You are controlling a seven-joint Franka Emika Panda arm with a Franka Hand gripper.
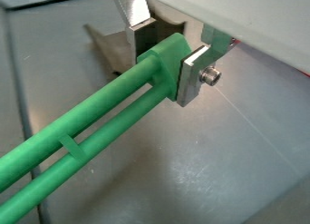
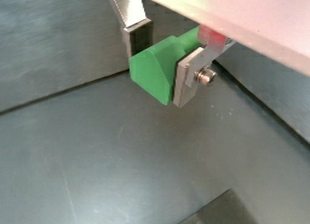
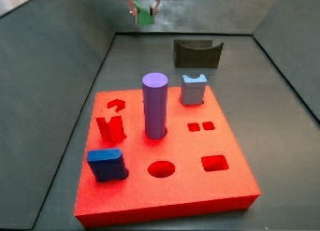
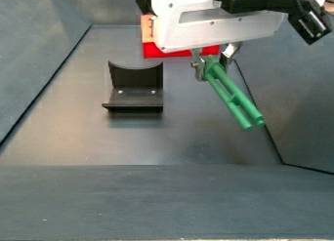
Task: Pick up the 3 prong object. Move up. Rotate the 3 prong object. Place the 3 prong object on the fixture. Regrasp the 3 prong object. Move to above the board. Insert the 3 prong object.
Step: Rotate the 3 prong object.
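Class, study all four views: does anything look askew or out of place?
Nothing looks damaged. The end effector holds the 2 prong object by one end in the air, slanting downward rather than level, to one side of the fixture.

A dull dark grey floor (image 4: pixel 144 142) meets sloping grey side walls (image 3: pixel 69 66), evenly lit.

Wrist views close above the tool (image 1: pixel 164 48), side views facing oppositely, sharing the fixture (image 3: pixel 197 53).
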